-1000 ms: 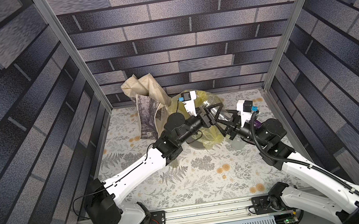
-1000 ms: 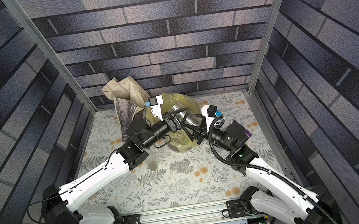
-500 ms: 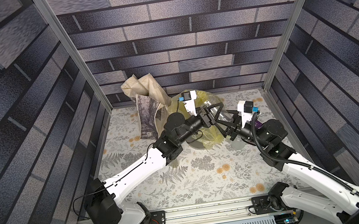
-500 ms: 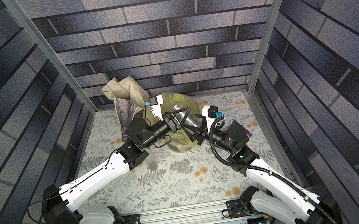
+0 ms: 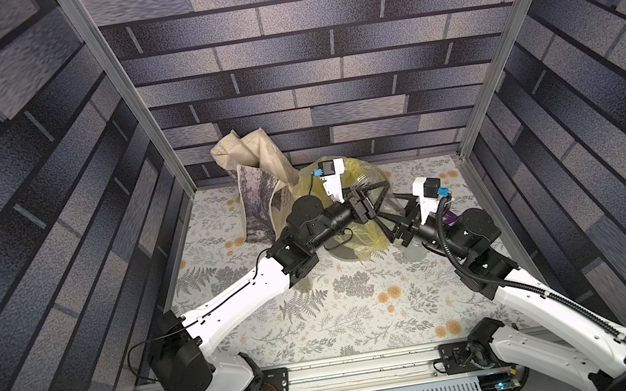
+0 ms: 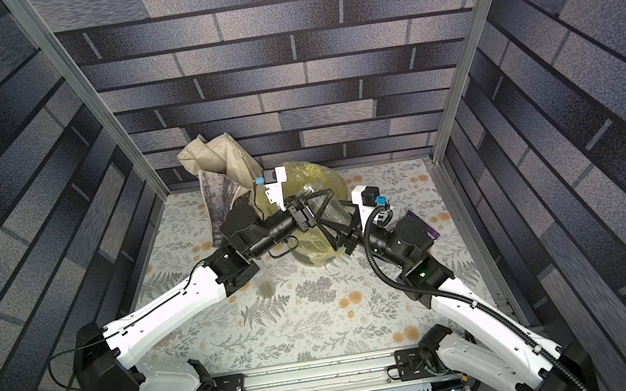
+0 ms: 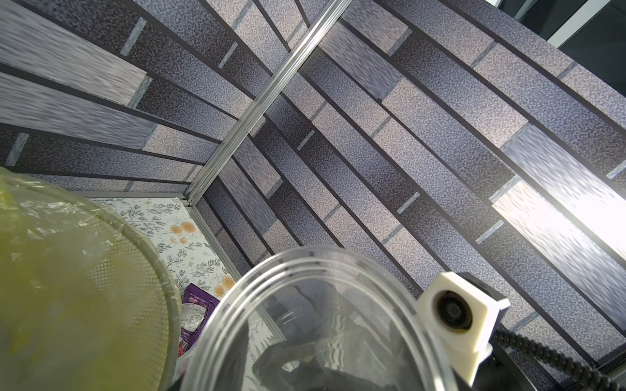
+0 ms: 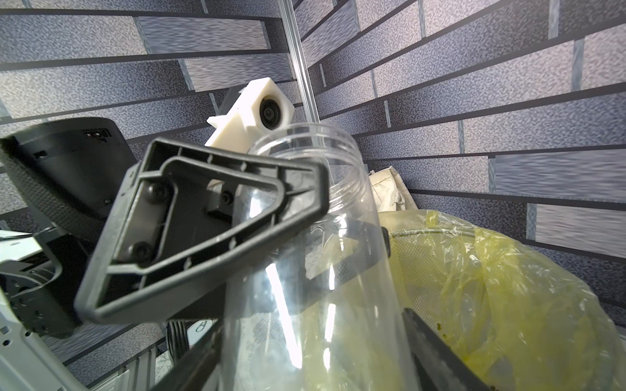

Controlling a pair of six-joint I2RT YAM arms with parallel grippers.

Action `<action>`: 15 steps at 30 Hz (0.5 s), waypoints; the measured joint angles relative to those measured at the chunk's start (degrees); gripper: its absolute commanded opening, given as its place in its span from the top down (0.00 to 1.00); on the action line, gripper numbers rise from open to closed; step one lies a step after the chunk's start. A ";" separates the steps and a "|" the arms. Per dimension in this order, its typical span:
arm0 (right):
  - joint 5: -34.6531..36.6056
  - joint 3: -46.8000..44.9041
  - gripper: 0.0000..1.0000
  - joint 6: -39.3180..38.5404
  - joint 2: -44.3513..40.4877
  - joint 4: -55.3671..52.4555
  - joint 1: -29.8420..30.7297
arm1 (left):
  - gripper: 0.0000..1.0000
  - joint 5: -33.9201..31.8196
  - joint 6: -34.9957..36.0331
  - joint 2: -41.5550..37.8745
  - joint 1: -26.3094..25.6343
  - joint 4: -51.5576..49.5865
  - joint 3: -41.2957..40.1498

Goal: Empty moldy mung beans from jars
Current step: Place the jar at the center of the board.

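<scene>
Two standing jars: one on the table under the left arm, with olive-green mung beans low inside; another beside the right arm.
Right gripper: its fingers flank the base of the open jar; whether they touch it cannot be told.
Left gripper: partly closed, its fingers clasping that jar just below the threaded neck.
Open jar: lidless, looks empty, tilted in the air over the bucket's rim.
Bucket: grey mesh, lined with a yellow bag; a few loose beans lie on the bag.
Tote: cream, just beside the bucket, by the far wall.
</scene>
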 measured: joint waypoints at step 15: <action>1.14 0.48 0.00 -1.36 -0.11 -3.45 0.00 | 0.40 0.11 3.93 -1.51 0.92 -3.43 0.09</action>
